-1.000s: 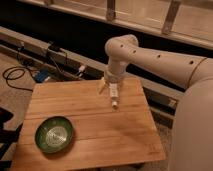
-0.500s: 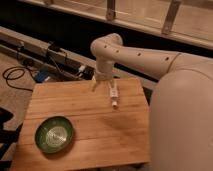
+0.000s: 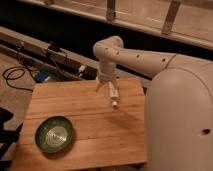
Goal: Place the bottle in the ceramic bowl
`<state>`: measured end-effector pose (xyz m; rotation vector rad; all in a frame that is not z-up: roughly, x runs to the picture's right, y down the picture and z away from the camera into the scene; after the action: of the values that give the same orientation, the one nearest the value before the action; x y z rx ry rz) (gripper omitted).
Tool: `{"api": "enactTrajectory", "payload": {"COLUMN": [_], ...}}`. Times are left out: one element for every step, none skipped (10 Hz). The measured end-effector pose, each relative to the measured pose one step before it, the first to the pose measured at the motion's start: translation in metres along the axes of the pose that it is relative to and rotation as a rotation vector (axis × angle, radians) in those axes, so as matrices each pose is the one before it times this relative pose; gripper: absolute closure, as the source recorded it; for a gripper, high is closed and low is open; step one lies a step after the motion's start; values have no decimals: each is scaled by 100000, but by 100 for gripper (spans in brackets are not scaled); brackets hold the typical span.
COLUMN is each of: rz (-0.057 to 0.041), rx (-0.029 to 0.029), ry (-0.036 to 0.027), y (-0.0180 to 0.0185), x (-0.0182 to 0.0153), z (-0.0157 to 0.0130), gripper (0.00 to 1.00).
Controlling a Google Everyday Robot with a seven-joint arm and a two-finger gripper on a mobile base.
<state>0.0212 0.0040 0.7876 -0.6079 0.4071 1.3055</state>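
My gripper [image 3: 106, 92] hangs from the white arm over the back middle of the wooden table [image 3: 85, 112]. It is part open above the bottle [image 3: 114, 97], a small whitish one on the boards. The ceramic bowl [image 3: 54, 134], green with a pale shiny centre, sits at the table's front left, well away from the gripper to its lower left.
The robot's large white body [image 3: 180, 125] fills the right side and overlaps the table's right edge. Cables and a power strip [image 3: 55, 57] lie on the floor behind the table. A dark ledge with a railing runs along the back.
The arm's wrist has swung a little to the left and the robot's body fills more of the right side. Bottle and bowl stay at about the same places.
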Motion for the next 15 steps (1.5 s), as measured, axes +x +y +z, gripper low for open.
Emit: {"api": "enactTrajectory", "payload": {"rz": [2395,4617,2736,2304,1077,627,-104,21,67,36,80,2487,1844,904,499], "rx": [72,-119,-93,-78,-665,-567,-170,40,29,133,191,-236,743,1079,1213], "ry": [1020,1660,887,1109,991,589,-372,49,56,-2,-78,-2274,-2423,-2161,-1436], "y": [-1360,-2356,-1298,-1006,-215,101,137,-28,-50,-13,17,-292,-605,-460,-199], "x": [646,1107,472,361,175,-9,-110,16,24,23,25,-255,-636,-926,-1084], "z": [450,706,436,483,571,613,-74,8,-1,-41,-59,-132,100,112,389], "gripper": [35,35,35,35,35,35,35,35,35,35,35,35,35,35,35]}}
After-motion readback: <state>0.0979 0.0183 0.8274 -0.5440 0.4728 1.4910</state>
